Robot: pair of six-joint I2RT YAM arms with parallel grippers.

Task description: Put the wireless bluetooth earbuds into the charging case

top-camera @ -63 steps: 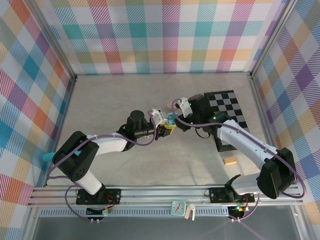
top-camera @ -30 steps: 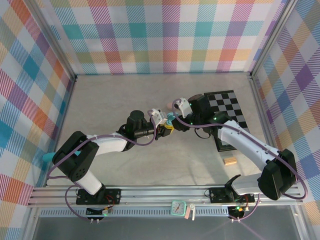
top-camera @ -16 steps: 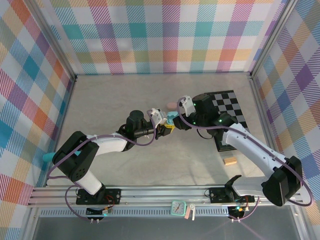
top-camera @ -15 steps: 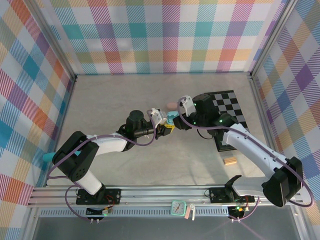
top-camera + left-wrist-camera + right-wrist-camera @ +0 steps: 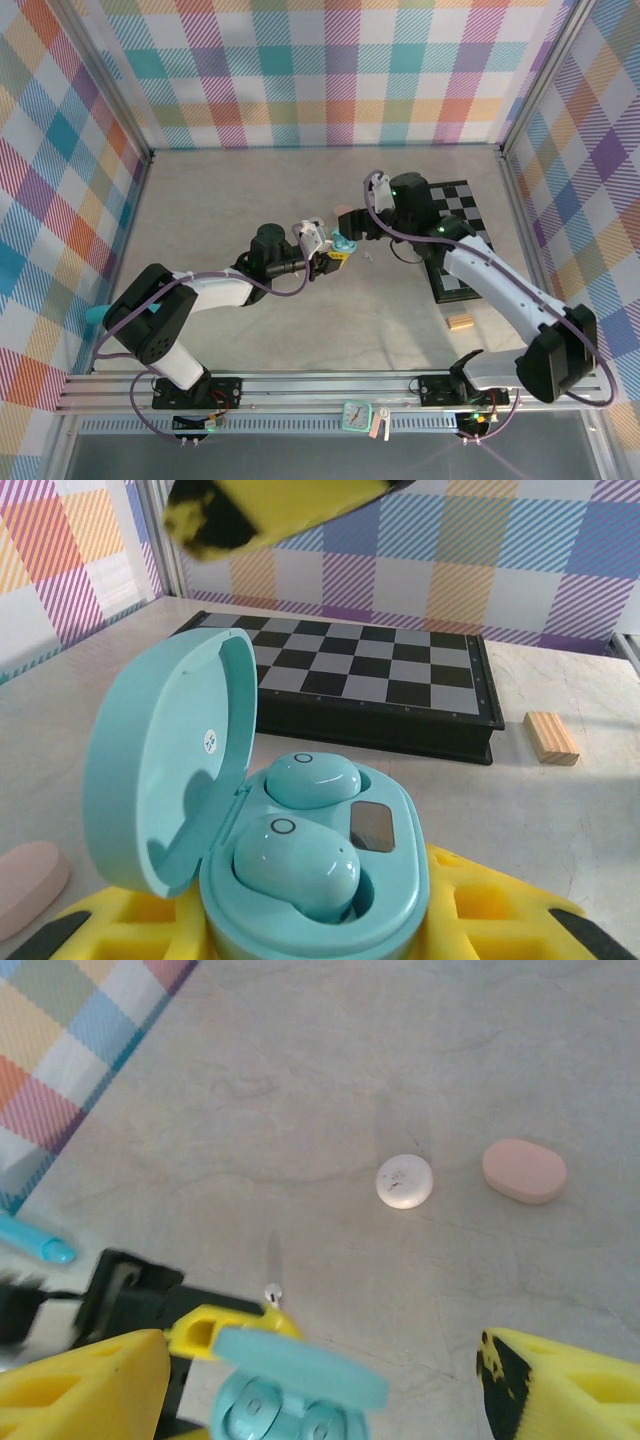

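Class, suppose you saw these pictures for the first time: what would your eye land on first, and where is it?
The open teal case, held in the left gripper at the centre of the top view, with two light blue earbuds seated inside. Next, the right gripper open close by, and the chessboard off to the right.

In the left wrist view, the turquoise case [image 5: 395, 890] is cut off at 6 o'clock. A pink oval piece [image 5: 25, 880] is clipped at 8 o'clock, and a yellow finger [image 5: 270, 510] at 12 o'clock is blurred. In the right wrist view, yellow fingers [image 5: 80, 1390] run off the edge at 5 and 7 o'clock. A white speck [image 5: 272, 1293] is too small to tell.
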